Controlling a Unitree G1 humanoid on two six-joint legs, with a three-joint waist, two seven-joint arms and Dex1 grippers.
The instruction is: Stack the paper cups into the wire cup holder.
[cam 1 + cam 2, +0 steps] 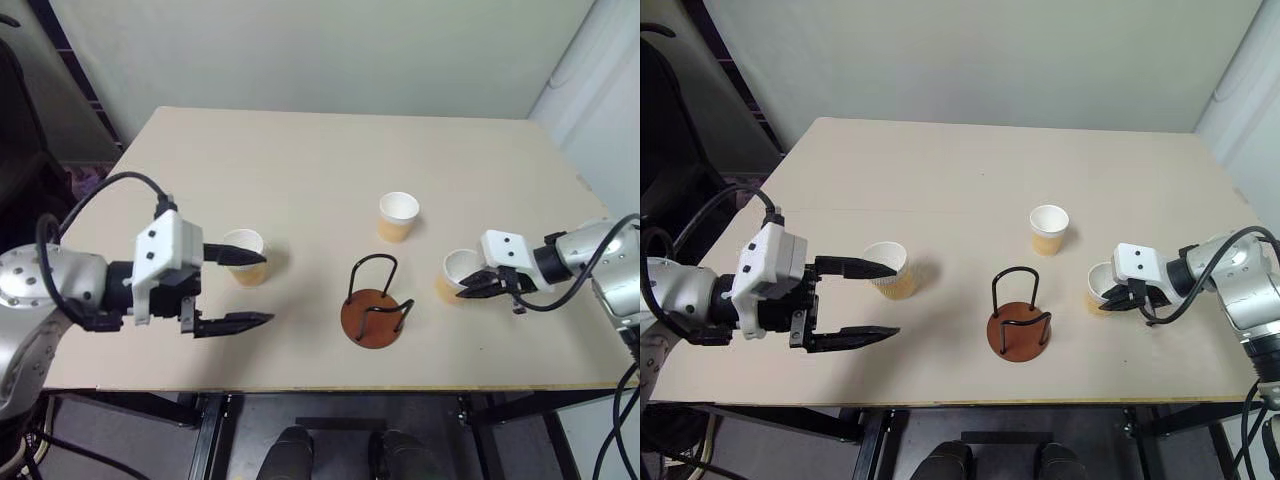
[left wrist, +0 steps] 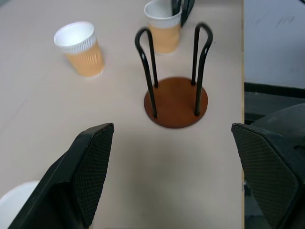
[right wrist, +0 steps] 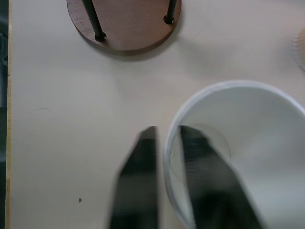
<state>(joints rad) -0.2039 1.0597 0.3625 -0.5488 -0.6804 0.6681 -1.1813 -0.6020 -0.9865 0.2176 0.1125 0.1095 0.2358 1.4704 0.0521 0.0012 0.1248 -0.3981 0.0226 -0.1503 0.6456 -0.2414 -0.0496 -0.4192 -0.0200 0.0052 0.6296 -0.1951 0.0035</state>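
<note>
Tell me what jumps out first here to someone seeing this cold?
The right gripper is shut on the rim of the right-hand paper cup, one finger inside. The empty wire cup holder stands near the table's front edge; the left gripper hangs open by the left cup.

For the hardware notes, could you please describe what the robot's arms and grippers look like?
Both arms are silver-grey metal with looping black cables. Each wrist carries a white boxy housing with small dark dots. The left gripper and right gripper each have two black fingers with finely cross-hatched pads.
</note>
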